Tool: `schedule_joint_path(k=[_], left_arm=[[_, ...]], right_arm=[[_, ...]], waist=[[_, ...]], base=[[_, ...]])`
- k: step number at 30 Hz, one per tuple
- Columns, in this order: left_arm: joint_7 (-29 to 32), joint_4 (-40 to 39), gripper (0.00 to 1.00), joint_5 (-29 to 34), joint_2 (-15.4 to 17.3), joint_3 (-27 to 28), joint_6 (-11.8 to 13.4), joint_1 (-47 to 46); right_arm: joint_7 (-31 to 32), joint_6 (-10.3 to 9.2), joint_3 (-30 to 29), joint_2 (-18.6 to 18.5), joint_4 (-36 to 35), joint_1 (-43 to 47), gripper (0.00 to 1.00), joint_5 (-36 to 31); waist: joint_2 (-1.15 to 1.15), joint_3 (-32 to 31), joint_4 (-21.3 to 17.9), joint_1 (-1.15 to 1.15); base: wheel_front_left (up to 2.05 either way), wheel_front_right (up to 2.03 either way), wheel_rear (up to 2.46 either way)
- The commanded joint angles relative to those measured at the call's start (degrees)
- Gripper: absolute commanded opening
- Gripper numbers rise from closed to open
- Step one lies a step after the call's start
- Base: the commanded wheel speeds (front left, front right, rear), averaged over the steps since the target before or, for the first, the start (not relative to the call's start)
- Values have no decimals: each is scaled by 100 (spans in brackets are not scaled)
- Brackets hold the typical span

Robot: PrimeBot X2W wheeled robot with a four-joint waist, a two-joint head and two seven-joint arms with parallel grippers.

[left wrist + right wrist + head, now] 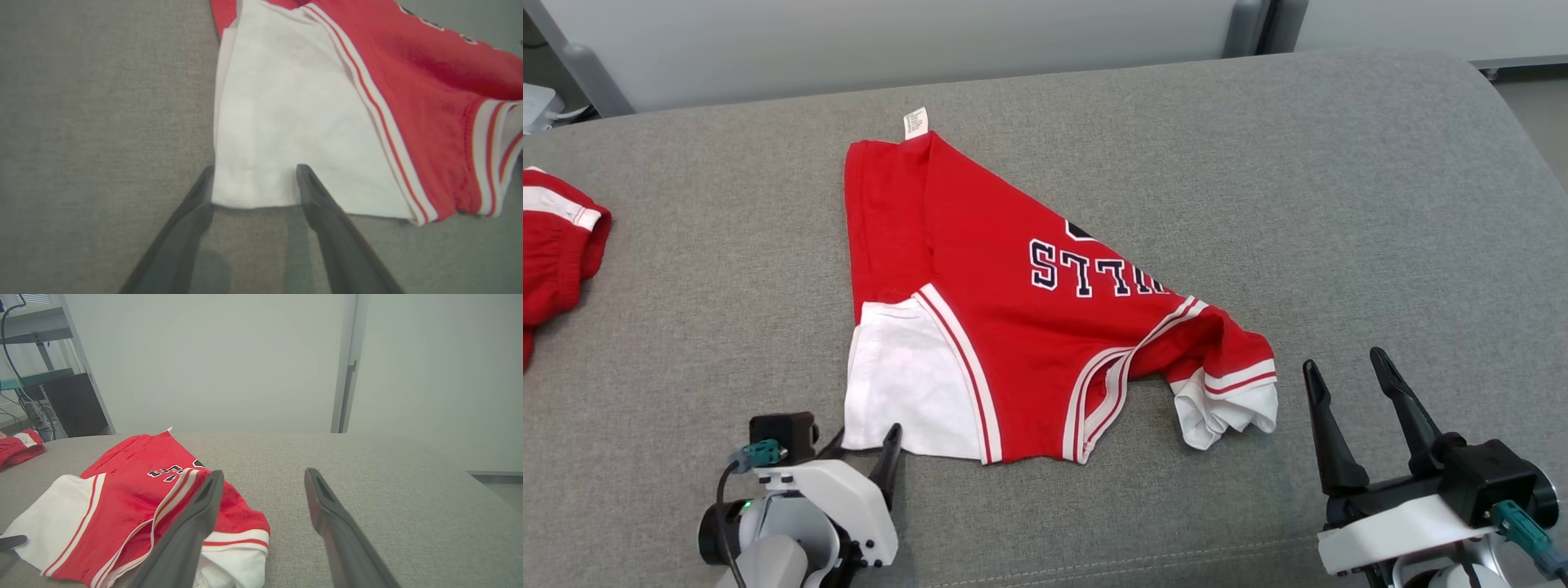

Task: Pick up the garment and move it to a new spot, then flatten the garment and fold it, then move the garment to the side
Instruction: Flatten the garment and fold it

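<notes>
A red garment (1005,294) with white sleeves, striped trim and dark lettering lies folded over on the grey cushion. My left gripper (866,445) is open at the garment's near left corner. In the left wrist view its fingertips (304,173) straddle the edge of the white sleeve (286,122), one tip over the cloth. My right gripper (1343,367) stands open to the right of the bunched white sleeve (1225,408), apart from it. In the right wrist view the garment (135,498) lies to the left of the open fingers (204,498).
Another red and white garment (556,245) lies at the cushion's far left edge. The grey cushion (1339,204) spreads bare to the right. Behind it stands a pale wall (229,363), with shelving and cables (24,375) at the left.
</notes>
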Motion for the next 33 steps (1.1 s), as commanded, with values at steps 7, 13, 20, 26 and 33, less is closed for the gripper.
schedule_joint_path(k=[7, 13, 20, 26, 33], left_arm=[[-163, -37, 0, -63, 169, 203, -80, -266], [-306, -575, 0, -211, 937, 762, 258, 6], [-66, -1171, 0, -298, 1731, 1206, 547, 211], [39, -1212, 0, -476, 1953, 1473, 639, 124], [-137, -636, 0, -687, 1830, 1651, 608, -1]], right_arm=[[-60, 41, 43, -12, -154, -179, 100, -75], [-60, 41, -122, 2, -197, -112, 100, -85], [-60, 41, -235, -1, -217, -127, 100, -103], [-60, 41, -217, -21, -192, -228, 100, -112], [-60, 41, -269, -29, -148, -225, 100, -102]], waist=[[0, -5, 26, 0], [0, -9, 160, 0], [0, 30, 310, 0], [0, 91, 314, 0], [0, 122, 185, 0]], base=[[0, 0, 0], [0, 0, 0], [0, 0, 0], [0, 0, 0], [0, 0, 0]])
